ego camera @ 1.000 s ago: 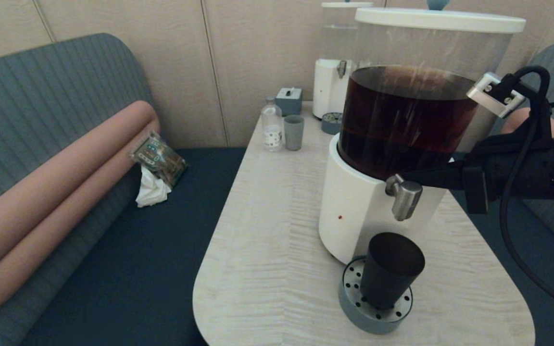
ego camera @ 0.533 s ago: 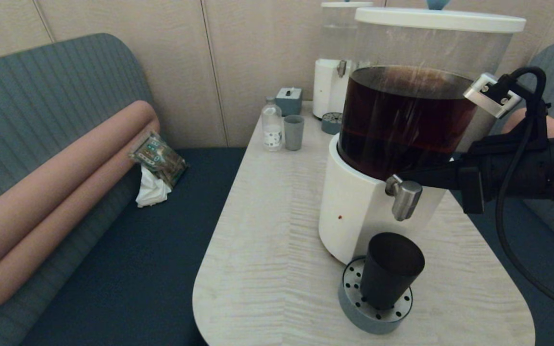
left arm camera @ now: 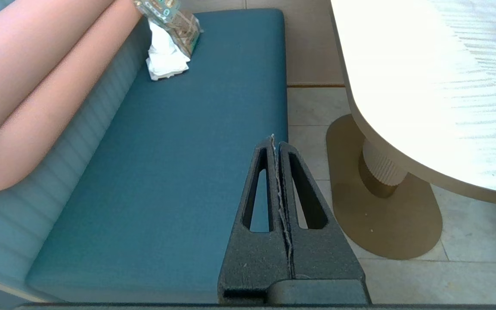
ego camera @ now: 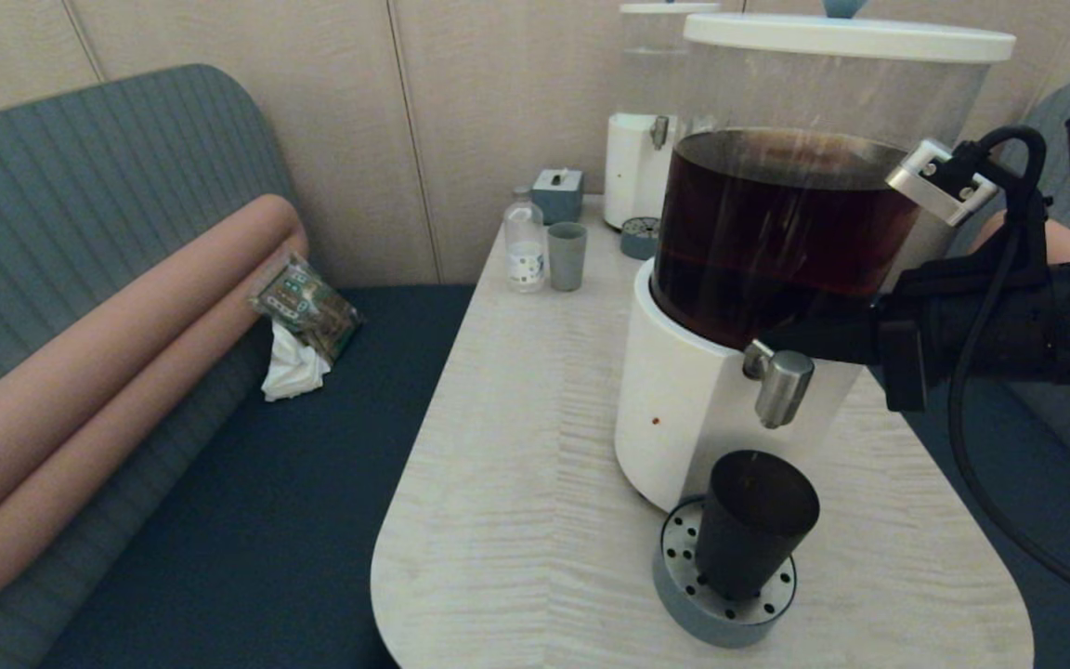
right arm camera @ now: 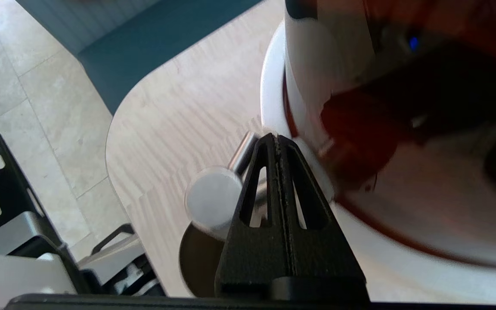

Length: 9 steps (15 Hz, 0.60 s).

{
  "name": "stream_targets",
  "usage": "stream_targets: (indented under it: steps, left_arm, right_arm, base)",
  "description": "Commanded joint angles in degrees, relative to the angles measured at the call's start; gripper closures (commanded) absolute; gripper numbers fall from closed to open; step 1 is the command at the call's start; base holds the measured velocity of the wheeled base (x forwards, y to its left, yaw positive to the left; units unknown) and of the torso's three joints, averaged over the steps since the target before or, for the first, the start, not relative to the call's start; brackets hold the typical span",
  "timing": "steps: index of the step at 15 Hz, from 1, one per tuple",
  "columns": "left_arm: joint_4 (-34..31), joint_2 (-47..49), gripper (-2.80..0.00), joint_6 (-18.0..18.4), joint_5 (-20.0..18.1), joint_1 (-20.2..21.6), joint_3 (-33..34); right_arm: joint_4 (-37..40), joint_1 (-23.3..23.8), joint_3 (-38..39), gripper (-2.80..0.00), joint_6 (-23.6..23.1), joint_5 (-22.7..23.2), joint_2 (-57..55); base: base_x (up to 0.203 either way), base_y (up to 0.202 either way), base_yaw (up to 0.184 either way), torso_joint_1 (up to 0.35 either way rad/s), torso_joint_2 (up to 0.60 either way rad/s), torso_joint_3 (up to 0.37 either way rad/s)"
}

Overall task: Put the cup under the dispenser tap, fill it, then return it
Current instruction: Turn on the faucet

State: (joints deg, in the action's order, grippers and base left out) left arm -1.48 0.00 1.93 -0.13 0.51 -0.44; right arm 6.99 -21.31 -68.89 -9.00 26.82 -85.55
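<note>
Matte black, the cup [ego camera: 756,520] stands upright on the perforated drip tray [ego camera: 684,595] near the worktop's [ego camera: 516,520] front edge, directly under the dispenser tap [ego camera: 781,383]. The right end effector [right arm camera: 277,142], fingers pressed together, sits against that tap's neck. The left end effector [left arm camera: 275,144], also closed and empty, hangs over the blue bench seat [left arm camera: 166,172] beside the worktop.

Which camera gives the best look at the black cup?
The head view: the cup stands whole on the drip tray, under the tap. The right wrist view catches only a dark sliver of it behind the right hand. The left wrist view misses it.
</note>
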Motion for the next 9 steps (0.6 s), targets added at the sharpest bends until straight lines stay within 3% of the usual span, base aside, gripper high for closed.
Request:
stream_targets:
  steps: [1, 9]
  left_arm:
    - [-0.01, 0.09, 0.0, 0.01, 0.0, 0.02, 0.0]
    - [-0.01, 0.09, 0.0, 0.01, -0.04, 0.02, 0.0]
  right_arm:
    - [-0.71, -0.13, 0.51, 0.0, -0.23, 0.26, -0.27]
    - [-0.93, -0.16, 0.42, 0.0, -0.58, 0.27, -0.51]
  base:
    - [0.0, 0.0, 0.0, 0.0, 0.0, 0.0]
    - [0.0, 0.0, 0.0, 0.0, 0.0, 0.0]
